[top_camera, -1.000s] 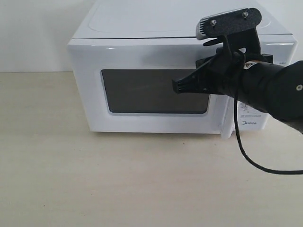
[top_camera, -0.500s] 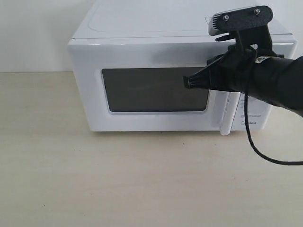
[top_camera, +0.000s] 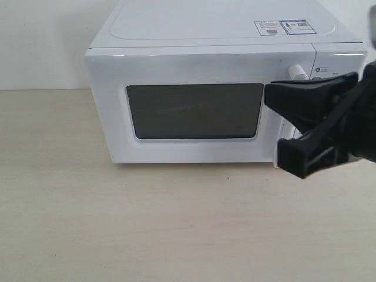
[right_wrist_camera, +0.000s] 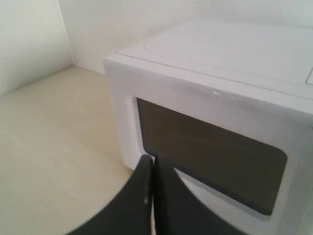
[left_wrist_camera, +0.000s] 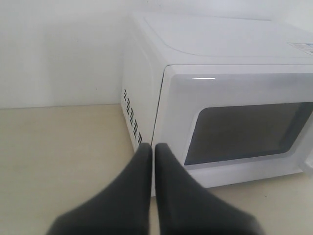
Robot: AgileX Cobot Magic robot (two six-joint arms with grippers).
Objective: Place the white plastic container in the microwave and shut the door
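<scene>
The white microwave [top_camera: 176, 64] stands on the table with its door [top_camera: 194, 111] closed flush, the dark window facing out. The white plastic container is out of view in every frame. My right gripper [right_wrist_camera: 153, 159] is shut and empty, pointing at the lower corner of the door window [right_wrist_camera: 210, 156]. In the exterior view the right arm's black hardware [top_camera: 311, 103] looms large at the right, covering much of the handle and most of the control panel. My left gripper [left_wrist_camera: 152, 147] is shut and empty, near the hinge-side corner of the microwave [left_wrist_camera: 220, 44]. The left arm does not show in the exterior view.
The top end of the door handle shows above the right arm, and stickers [top_camera: 282, 27] lie on the oven's top. The pale wooden table [top_camera: 147, 223] stretches in front. A white wall [left_wrist_camera: 58, 49] stands behind, and vent slots [left_wrist_camera: 132, 117] mark the oven's side.
My right arm has pulled back from the door window, to the right and towards the exterior camera. The door's handle side has swung in flush with the oven front.
</scene>
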